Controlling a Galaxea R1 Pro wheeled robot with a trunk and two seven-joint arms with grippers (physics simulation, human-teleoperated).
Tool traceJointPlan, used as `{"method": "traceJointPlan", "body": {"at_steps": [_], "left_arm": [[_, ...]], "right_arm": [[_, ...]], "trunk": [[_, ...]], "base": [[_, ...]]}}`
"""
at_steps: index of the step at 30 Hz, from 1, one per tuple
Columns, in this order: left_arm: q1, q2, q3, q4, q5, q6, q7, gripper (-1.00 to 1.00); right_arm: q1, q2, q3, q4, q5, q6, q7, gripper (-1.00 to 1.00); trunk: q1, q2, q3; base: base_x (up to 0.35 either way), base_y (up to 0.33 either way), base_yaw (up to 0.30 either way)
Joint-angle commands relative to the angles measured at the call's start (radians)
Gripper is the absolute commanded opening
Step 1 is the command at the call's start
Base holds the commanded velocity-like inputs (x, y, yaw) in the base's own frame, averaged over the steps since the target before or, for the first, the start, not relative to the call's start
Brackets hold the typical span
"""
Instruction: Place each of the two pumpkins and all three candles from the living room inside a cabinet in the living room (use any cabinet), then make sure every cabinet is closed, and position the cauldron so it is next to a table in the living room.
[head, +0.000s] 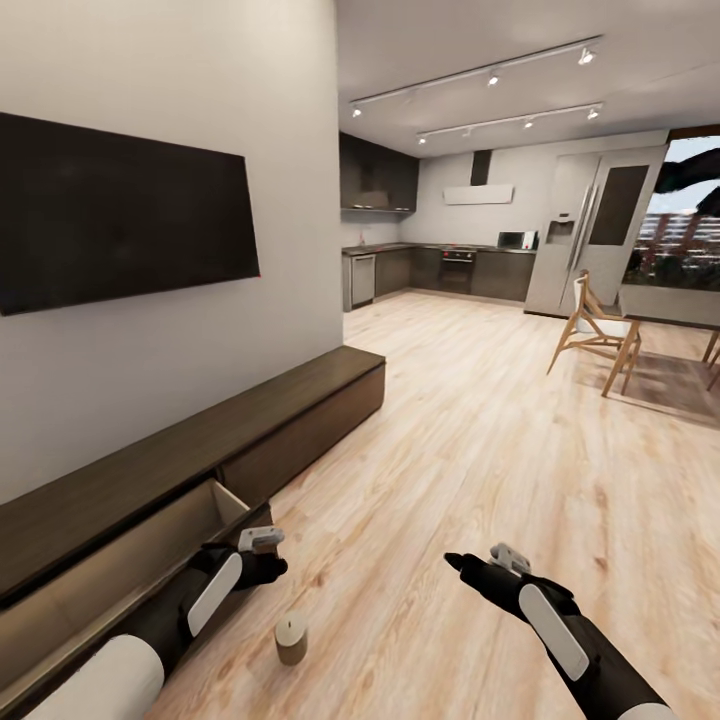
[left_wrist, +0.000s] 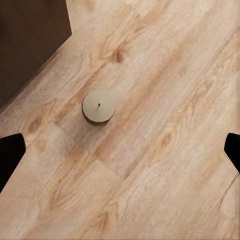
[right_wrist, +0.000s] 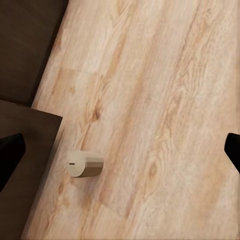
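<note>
Lowering the wide-open left gripper (left_wrist: 120, 150) straight over the short grey-brown cylindrical candle (head: 291, 637), which stands upright on the light wooden floor (head: 480, 480) at 5 o'clock of the pulled-out dark-brown cabinet drawer (head: 150, 555), is judged best, with the fingers closed only when the candle is centred.

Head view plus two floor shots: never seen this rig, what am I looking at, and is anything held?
It's a simulated two-armed wheeled robot. The wide picture comes from its head camera: left claw and right claw hover over the wooden floor, both open, holding nothing. The other two pictures come from cameras on each wrist, looking down past the fingertips. A candle stands upright on the floor, seen from above in the left wrist view and from one side in the right. Beside it, the long dark cabinet has one drawer pulled open.
</note>
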Motion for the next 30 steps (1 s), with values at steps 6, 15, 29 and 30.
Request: {"method": "traceJointPlan", "body": {"at_steps": [6,15,29,30], "left_arm": [[0.0,0.002,-0.005,-0.001,0.012,0.001,0.009,1.0],[0.002,0.002,-0.005,0.0,0.014,-0.004,0.009,1.0],[0.002,0.001,-0.006,0.0,0.011,-0.034,0.009,1.0],[0.002,0.001,-0.006,0.0,0.011,-0.034,0.009,1.0]], "right_arm": [[0.0,-0.001,0.004,-0.001,-0.01,0.0,-0.01,1.0],[0.0,0.001,0.006,0.017,-0.012,-0.001,-0.01,1.0],[0.0,0.002,0.007,0.054,-0.013,-0.096,-0.008,1.0],[0.001,0.002,0.007,0.055,-0.013,-0.097,-0.007,1.0]], "trunk": [[0.0,-0.001,-0.001],[0.0,-0.001,-0.001],[0.0,-0.001,-0.001],[0.0,-0.001,-0.001]], "base": [[0.129,-0.186,0.0],[0.048,-0.038,0.0],[0.002,-0.001,0.0],[0.0,0.0,0.0]]}}
